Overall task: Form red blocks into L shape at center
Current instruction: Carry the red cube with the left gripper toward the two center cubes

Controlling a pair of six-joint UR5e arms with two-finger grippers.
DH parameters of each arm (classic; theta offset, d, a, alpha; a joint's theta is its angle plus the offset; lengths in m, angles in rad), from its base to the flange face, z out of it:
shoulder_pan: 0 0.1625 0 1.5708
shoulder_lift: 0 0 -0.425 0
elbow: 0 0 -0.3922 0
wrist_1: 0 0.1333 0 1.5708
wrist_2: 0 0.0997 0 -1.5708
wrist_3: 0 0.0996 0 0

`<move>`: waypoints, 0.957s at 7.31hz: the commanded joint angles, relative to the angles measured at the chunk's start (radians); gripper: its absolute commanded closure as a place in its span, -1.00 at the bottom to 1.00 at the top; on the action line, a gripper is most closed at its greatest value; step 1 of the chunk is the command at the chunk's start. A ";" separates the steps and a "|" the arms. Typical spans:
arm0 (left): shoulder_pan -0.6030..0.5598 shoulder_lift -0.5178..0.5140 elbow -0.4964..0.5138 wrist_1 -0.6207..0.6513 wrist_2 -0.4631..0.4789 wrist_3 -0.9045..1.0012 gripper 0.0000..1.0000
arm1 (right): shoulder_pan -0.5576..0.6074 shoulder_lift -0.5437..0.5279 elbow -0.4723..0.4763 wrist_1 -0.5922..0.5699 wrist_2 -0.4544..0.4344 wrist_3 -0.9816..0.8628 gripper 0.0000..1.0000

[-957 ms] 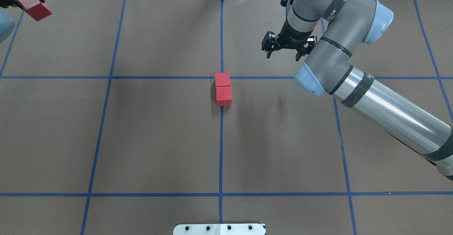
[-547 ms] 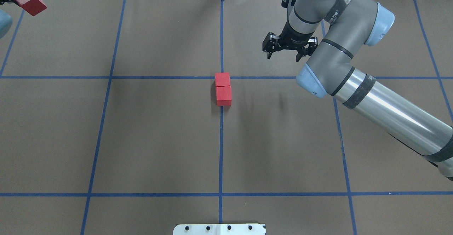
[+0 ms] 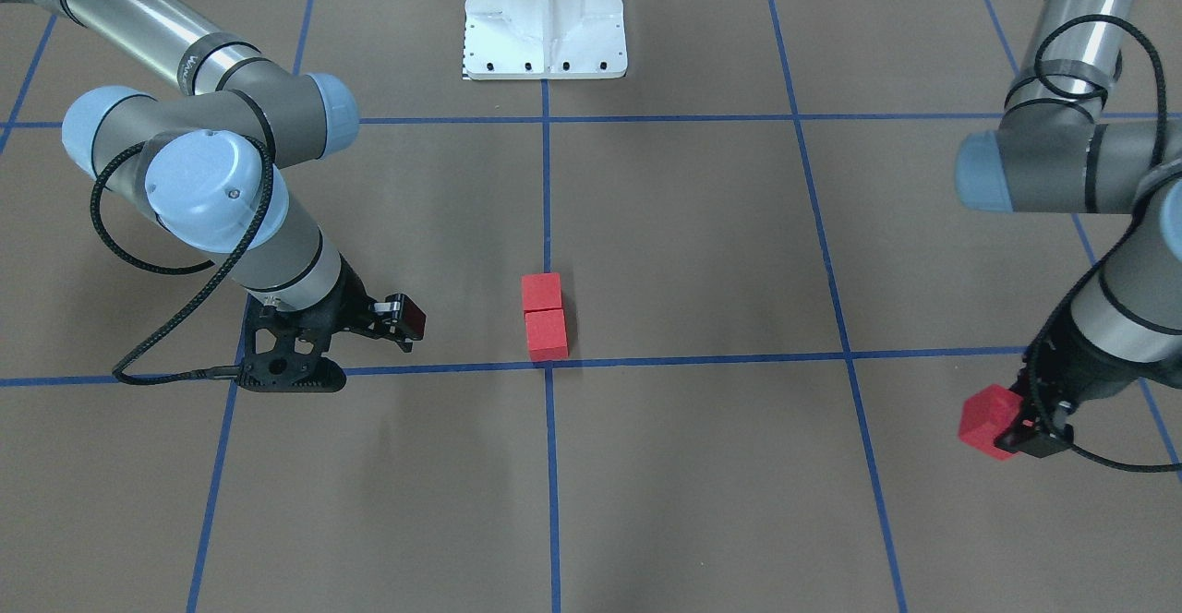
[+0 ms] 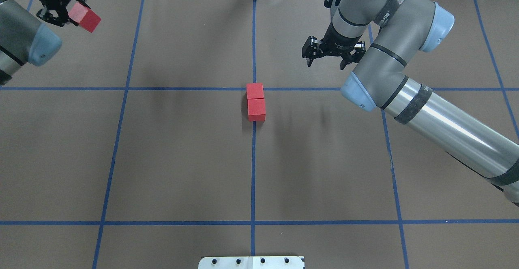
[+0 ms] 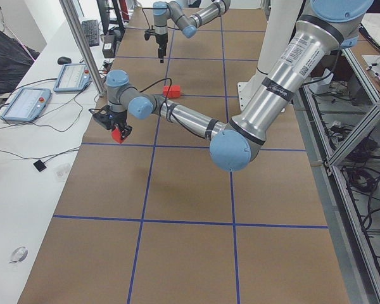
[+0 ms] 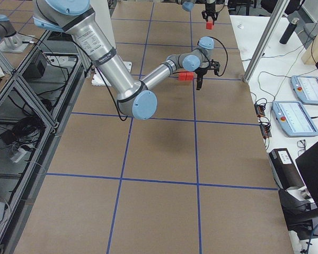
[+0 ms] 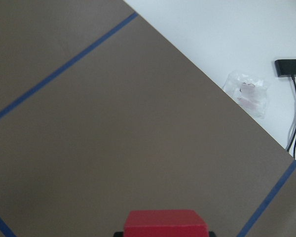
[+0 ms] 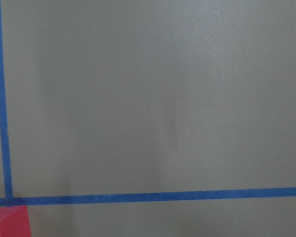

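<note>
Swung inward from the corner, red block is clamped by left gripper, underside hidden, right gripper held spread, empty, matte red cubes butted together at center.

Brown gridded table carries two touching red blocks just beside the center
</note>
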 commanded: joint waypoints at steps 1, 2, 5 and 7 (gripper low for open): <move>0.104 -0.102 -0.002 0.152 0.004 -0.236 1.00 | 0.028 -0.015 0.000 0.041 0.002 -0.012 -0.98; 0.149 -0.148 -0.003 0.213 0.005 -0.325 1.00 | 0.042 -0.041 0.002 0.082 0.002 -0.017 -0.98; 0.253 -0.207 0.000 0.278 0.008 -0.475 1.00 | 0.082 -0.075 0.006 0.099 0.002 -0.020 -0.98; 0.328 -0.222 0.006 0.296 0.043 -0.542 1.00 | 0.103 -0.096 0.006 0.099 0.000 -0.033 -0.98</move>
